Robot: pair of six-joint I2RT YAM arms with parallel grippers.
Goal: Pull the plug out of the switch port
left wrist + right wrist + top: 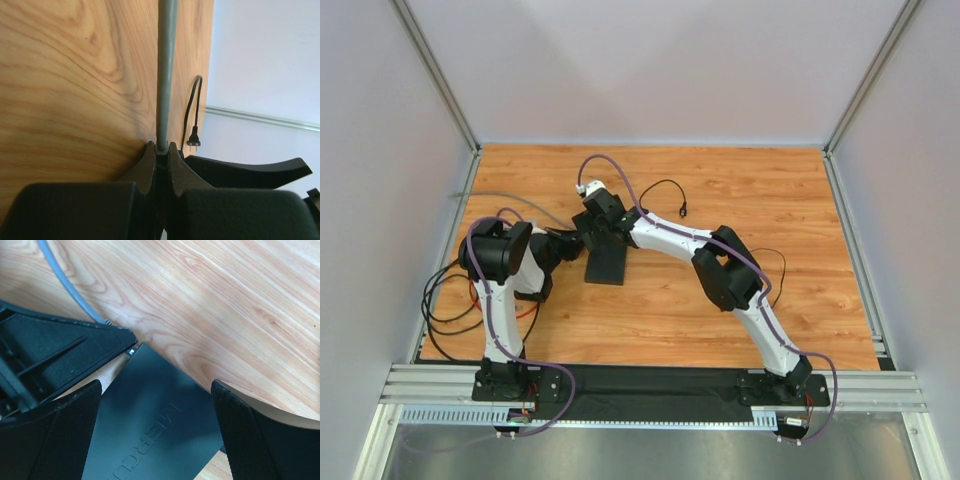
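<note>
My left tool [160, 146] is clamped on the grey cable [167, 75], seemingly at the plug; right tool [155, 390] gapes astride the switch [150, 430], not gripping it, so pulling now may drag the switch along.

Bright even light; soft shadows; left hand [161, 147] blurred close up.
</note>
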